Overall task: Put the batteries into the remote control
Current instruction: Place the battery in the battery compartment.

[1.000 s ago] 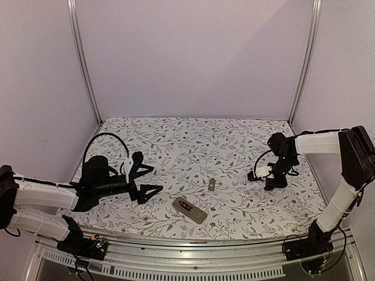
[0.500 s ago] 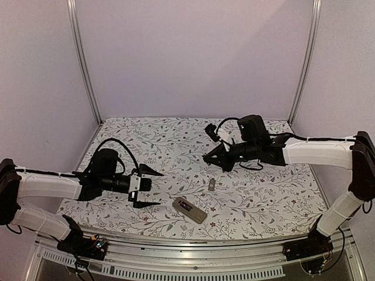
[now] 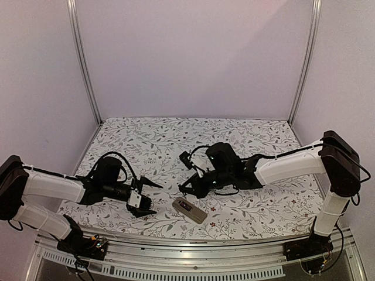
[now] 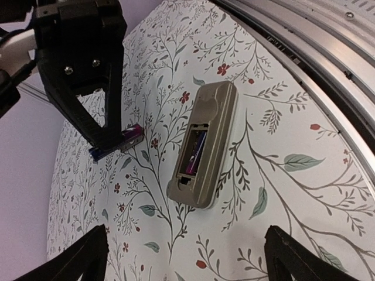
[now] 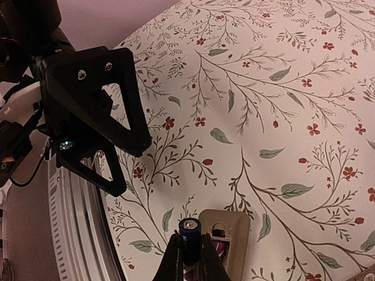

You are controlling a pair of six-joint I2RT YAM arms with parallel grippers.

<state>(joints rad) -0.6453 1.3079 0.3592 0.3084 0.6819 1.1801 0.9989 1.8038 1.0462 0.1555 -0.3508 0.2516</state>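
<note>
Grey-backed remote control (image 4: 214, 123) lies face down; we judge one battery (image 4: 197, 153) seated. Right gripper (image 5: 189, 254) clamps the second battery (image 5: 189, 231) near it; left gripper (image 3: 153, 199) stands released. Insertion remains.

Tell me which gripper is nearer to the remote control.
The right one. The right gripper, shut on a battery, hovers close to one end of the remote control. The left gripper stands open, farther off, left of the remote in the top view.
</note>
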